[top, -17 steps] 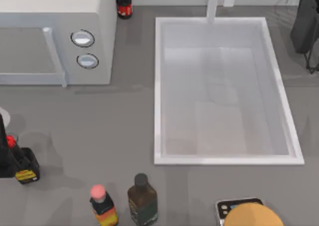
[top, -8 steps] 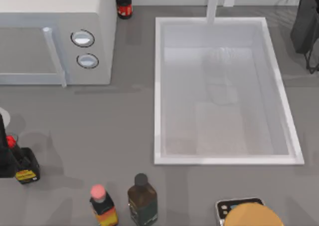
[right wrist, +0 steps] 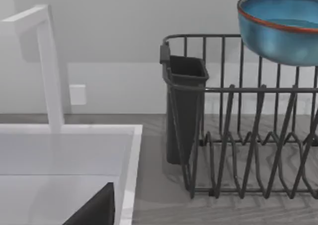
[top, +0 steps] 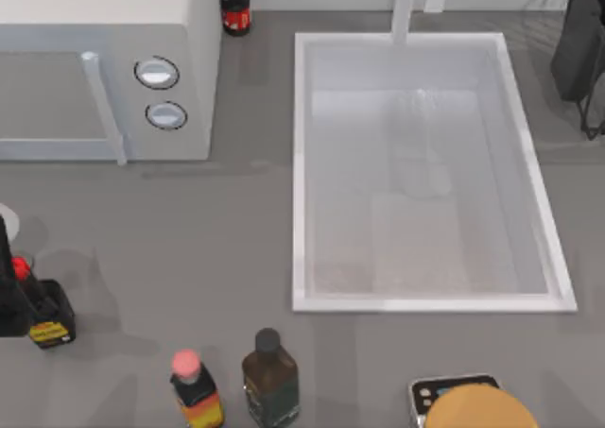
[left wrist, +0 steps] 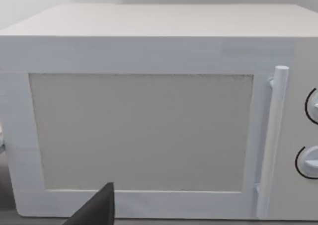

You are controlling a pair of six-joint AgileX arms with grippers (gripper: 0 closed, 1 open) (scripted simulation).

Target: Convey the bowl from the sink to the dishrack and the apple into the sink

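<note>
Right gripper (right wrist: 94, 210): just a dark edge low over the sink (right wrist: 74, 130), on the tap (right wrist: 47, 61) side; open or closed, cannot tell. Beyond the sink's right rim, the black wire dishrack (right wrist: 238, 135), with the blue bowl (right wrist: 280, 26) up at its top rail. Whether resting there or held above, hard to say. Seen from above, a bare white basin, so bowl step judged done or nearly done. Left to do: apple into the sink. Left gripper (left wrist: 94, 210) parked facing the microwave (left wrist: 139, 130), well left of the sink; grip state likewise cannot tell.

text: none legible | bottle labels (top: 49, 332) (too small to read)
</note>
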